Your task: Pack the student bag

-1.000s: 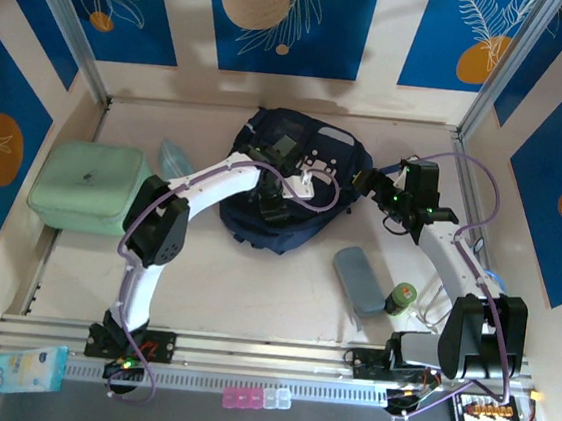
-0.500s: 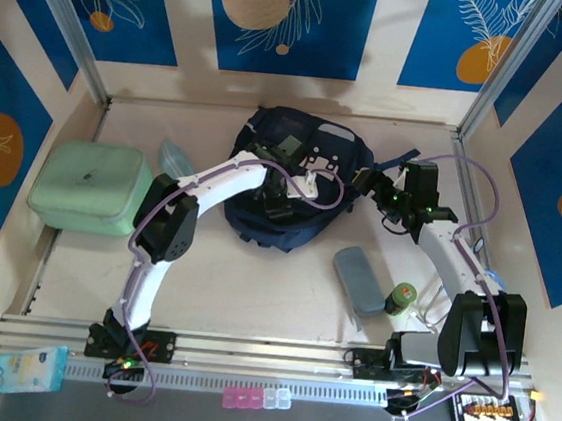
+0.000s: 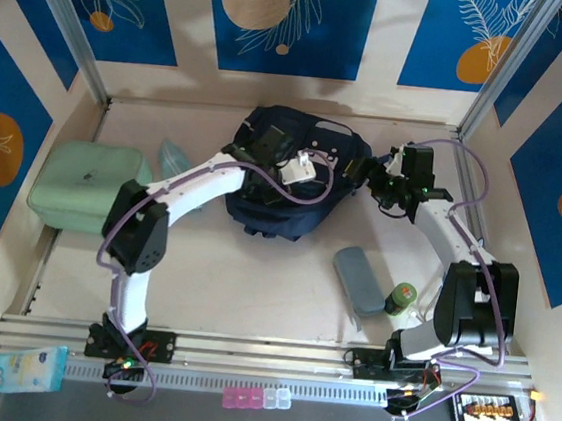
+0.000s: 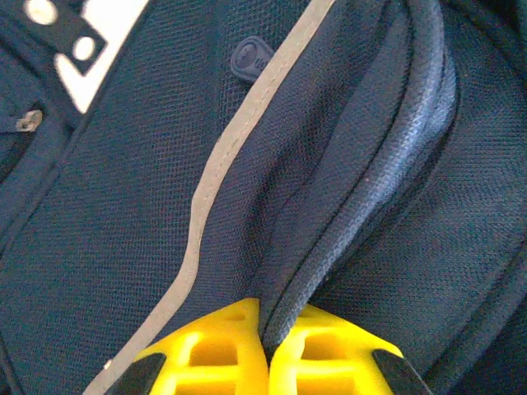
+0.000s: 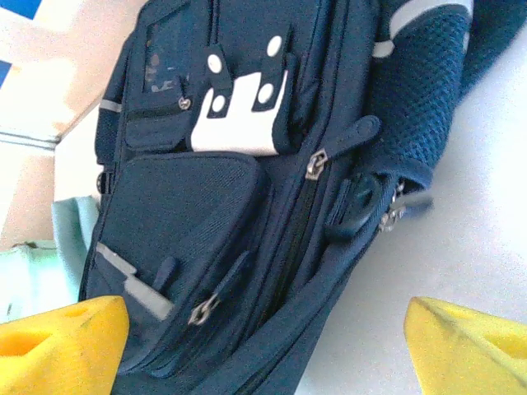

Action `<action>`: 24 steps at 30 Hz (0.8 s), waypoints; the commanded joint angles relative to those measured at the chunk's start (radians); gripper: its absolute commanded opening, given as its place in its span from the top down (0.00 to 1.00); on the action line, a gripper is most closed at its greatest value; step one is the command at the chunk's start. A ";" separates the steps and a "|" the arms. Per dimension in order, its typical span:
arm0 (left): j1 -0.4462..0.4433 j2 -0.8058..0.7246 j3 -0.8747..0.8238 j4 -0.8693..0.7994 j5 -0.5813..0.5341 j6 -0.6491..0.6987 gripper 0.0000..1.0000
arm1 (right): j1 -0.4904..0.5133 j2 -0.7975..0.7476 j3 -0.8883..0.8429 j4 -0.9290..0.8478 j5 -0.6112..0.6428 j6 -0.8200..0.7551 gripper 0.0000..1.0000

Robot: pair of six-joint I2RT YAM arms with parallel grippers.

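From above, the left claw (image 3: 278,160) has slid toward 12 o'clock over the bag (image 3: 281,211), bunching it at the counter's (image 3: 254,278) far middle. Left wrist: it is clamped on a navy fold. Right wrist: the right claw (image 5: 263,350) is spread, empty, facing the bag's zips. Gripping looks underway.

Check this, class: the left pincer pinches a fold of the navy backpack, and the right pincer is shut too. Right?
The right pincer is open, as the right wrist view shows; the left pincer does pinch a fold of the backpack.
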 commanded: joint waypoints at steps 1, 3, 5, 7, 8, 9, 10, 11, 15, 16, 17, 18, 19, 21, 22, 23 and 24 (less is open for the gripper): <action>0.033 -0.130 -0.098 0.208 0.086 -0.162 1.00 | 0.003 0.059 0.063 0.011 -0.114 -0.029 0.14; 0.041 -0.166 -0.155 0.262 0.117 -0.204 1.00 | 0.004 0.094 0.096 0.017 -0.160 -0.036 0.15; 0.045 -0.187 -0.189 0.289 0.125 -0.235 1.00 | 0.010 0.121 0.120 0.025 -0.199 -0.035 0.16; 0.049 -0.191 -0.210 0.296 0.123 -0.257 1.00 | 0.015 0.130 0.119 0.048 -0.239 -0.018 0.17; 0.051 -0.188 -0.215 0.296 0.121 -0.274 1.00 | 0.016 0.131 0.111 0.063 -0.259 -0.004 0.17; 0.052 -0.183 -0.217 0.298 0.124 -0.293 1.00 | 0.019 0.131 0.100 0.073 -0.272 0.008 0.17; 0.055 -0.179 -0.217 0.293 0.145 -0.312 1.00 | 0.024 0.131 0.086 0.088 -0.285 0.019 0.17; 0.057 -0.177 -0.218 0.291 0.169 -0.327 1.00 | 0.030 0.132 0.069 0.096 -0.288 0.027 0.17; 0.074 -0.188 -0.254 0.342 0.224 -0.387 1.00 | 0.050 0.150 0.001 0.130 -0.283 0.051 0.17; 0.083 -0.193 -0.261 0.356 0.243 -0.401 1.00 | 0.053 0.159 -0.018 0.147 -0.289 0.062 0.17; 0.092 -0.197 -0.265 0.365 0.265 -0.415 1.00 | 0.058 0.169 -0.035 0.170 -0.298 0.071 0.17; 0.100 -0.199 -0.267 0.371 0.284 -0.426 1.00 | 0.061 0.180 -0.043 0.181 -0.302 0.075 0.17; 0.108 -0.202 -0.270 0.376 0.309 -0.434 1.00 | 0.068 0.192 -0.046 0.186 -0.304 0.077 0.17; 0.120 -0.203 -0.274 0.381 0.336 -0.441 1.00 | 0.073 0.200 -0.042 0.185 -0.302 0.082 0.18; 0.122 -0.203 -0.275 0.380 0.345 -0.438 1.00 | 0.072 0.194 -0.040 0.191 -0.299 0.085 0.18; 0.124 -0.203 -0.277 0.375 0.351 -0.431 1.00 | 0.068 0.185 -0.036 0.196 -0.290 0.086 0.18; 0.127 -0.203 -0.277 0.369 0.355 -0.427 1.00 | 0.066 0.174 -0.029 0.196 -0.277 0.082 0.18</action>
